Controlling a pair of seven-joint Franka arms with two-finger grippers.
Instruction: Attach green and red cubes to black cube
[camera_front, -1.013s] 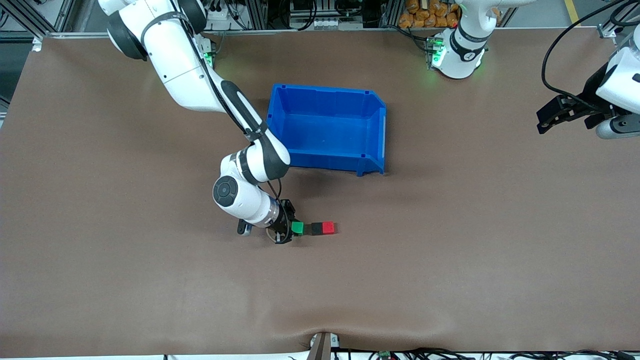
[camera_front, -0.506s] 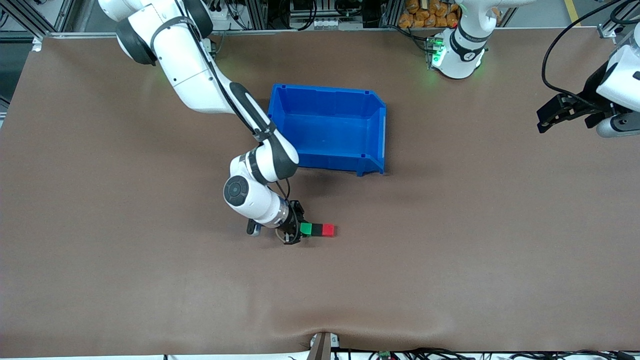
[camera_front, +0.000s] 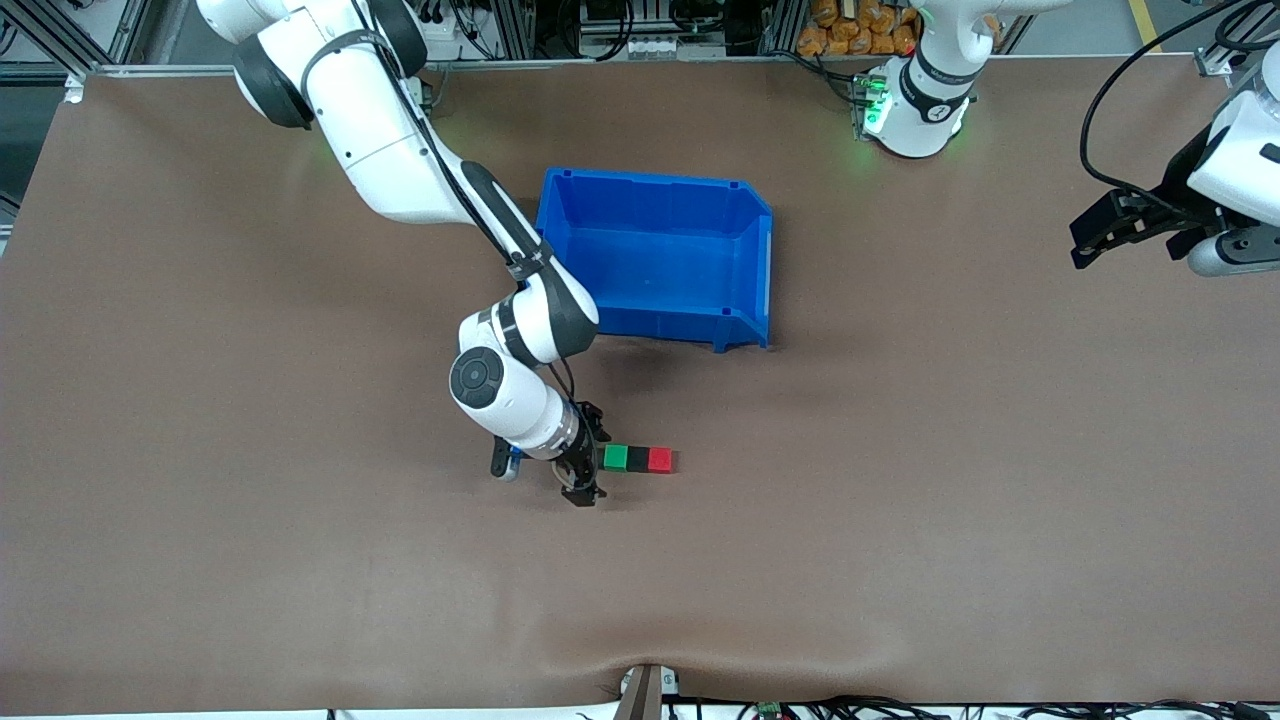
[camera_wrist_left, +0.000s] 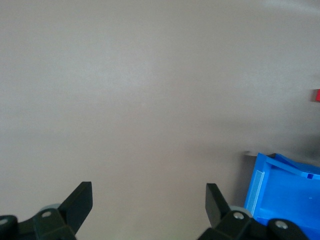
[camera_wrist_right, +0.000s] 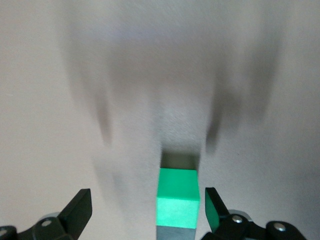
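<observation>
Cubes: green cube (camera_front: 616, 458), black cube (camera_front: 638, 459), red cube (camera_front: 660, 460) touching in a row.
Right gripper (camera_front: 588, 454): jaws apart, just beside green cube.
Left gripper (camera_wrist_left: 149, 197): waits, jaws apart.

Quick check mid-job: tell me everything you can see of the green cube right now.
The green cube is small, plain, bright green and matte, sitting flat on the brown table. It forms one end of a straight row, flush against the black cube, with the red cube at the other end. The right gripper is beside it, fingers open, not gripping it.
</observation>
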